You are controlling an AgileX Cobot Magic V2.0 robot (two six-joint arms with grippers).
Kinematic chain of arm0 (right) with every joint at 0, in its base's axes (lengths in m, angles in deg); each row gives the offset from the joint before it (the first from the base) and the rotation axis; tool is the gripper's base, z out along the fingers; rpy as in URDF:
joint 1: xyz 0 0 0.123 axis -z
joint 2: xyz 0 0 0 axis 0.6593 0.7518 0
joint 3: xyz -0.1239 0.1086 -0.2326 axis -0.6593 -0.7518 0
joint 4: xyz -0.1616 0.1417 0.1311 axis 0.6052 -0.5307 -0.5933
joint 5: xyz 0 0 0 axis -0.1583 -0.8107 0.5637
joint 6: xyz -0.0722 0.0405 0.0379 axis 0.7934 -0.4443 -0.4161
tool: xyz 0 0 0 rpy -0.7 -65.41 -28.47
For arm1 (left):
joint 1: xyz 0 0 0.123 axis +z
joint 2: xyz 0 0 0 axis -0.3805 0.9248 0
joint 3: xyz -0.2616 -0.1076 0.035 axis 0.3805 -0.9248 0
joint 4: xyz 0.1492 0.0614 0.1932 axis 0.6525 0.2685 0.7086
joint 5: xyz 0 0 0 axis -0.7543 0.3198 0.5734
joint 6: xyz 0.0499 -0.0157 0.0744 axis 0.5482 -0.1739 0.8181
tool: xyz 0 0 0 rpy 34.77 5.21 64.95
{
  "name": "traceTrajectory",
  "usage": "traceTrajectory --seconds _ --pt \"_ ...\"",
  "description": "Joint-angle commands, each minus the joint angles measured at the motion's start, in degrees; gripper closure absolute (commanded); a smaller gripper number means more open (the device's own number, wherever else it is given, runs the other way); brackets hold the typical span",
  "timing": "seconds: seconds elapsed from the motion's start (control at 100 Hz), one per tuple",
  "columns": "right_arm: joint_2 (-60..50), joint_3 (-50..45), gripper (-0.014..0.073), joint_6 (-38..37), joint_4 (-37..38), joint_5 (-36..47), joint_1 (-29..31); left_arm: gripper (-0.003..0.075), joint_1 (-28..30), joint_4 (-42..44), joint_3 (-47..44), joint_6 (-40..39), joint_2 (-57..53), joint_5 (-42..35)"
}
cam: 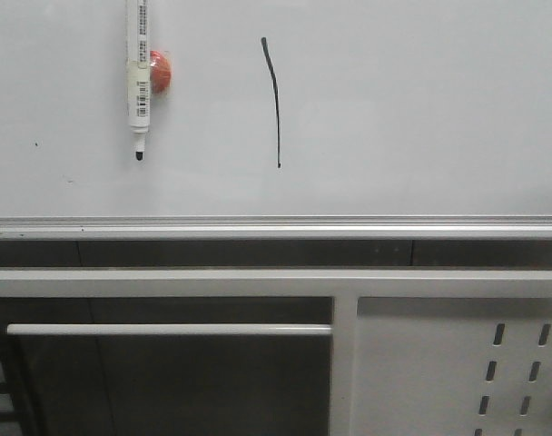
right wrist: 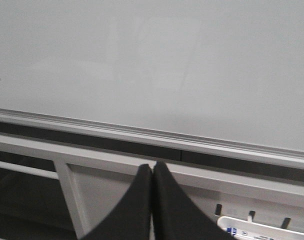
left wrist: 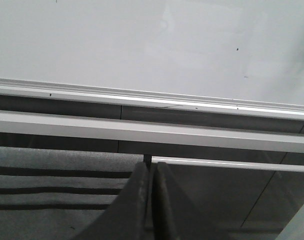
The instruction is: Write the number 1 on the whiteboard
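Left claw (left wrist: 151, 200) and right claw (right wrist: 152, 200) are both closed tight and empty, low before the whiteboard (cam: 421, 109), below its rail. The 1 (cam: 274, 100) stands on the board well above them, right of a hanging marker (cam: 139, 82).

The whiteboard (cam: 421, 109) carries the number 1 (cam: 274, 100) and a marker pen (cam: 138, 77).

Only a marker (cam: 138, 77), a red magnet and the number 1 (cam: 274, 100) break the whiteboard (cam: 421, 109).
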Motion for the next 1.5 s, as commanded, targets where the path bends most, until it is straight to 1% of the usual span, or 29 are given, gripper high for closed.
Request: traceTrajectory --seconds 0.0,0.05,0.09,0.2,0.34,0.44,0.66,1.49 --pt "-2.5 -0.6 0.0645 -0.3 1.4 4.2 3.0 0.0739 0.1 -0.8 -1.1 -0.5 -1.6 -2.6" --pt "-4.5 -1.7 0.0645 -0.8 2.2 4.0 4.5 0.0739 0.1 -0.8 -1.1 -0.5 -1.6 -2.6" --pt "-6.2 -1.6 0.0645 -1.3 3.3 0.8 5.7 0.0739 0.1 -0.8 -1.1 -0.5 -1.6 -2.6" --pt "-10.6 -1.6 0.0645 -1.6 3.8 -4.0 8.1 0.0739 0.1 -0.8 -1.1 -0.5 -1.6 -2.6" --pt "-15.3 -1.6 0.0645 -1.6 5.1 -11.1 9.3 0.0739 0.1 -0.8 -1.1 -0.5 -1.6 -2.6" --pt "-15.2 -1.6 0.0645 -1.6 5.1 -14.2 9.2 0.0739 0.1 -0.8 -1.1 -0.5 -1.6 -2.6" --pt "-15.2 -1.6 0.0645 -1.6 5.3 -18.3 9.2 0.0739 0.1 -0.8 -1.1 -0.5 -1.6 -2.6" --pt "-15.2 -1.6 0.0645 -1.6 5.4 -18.3 9.2 0.0739 0.1 -0.8 -1.1 -0.5 -1.6 -2.6"
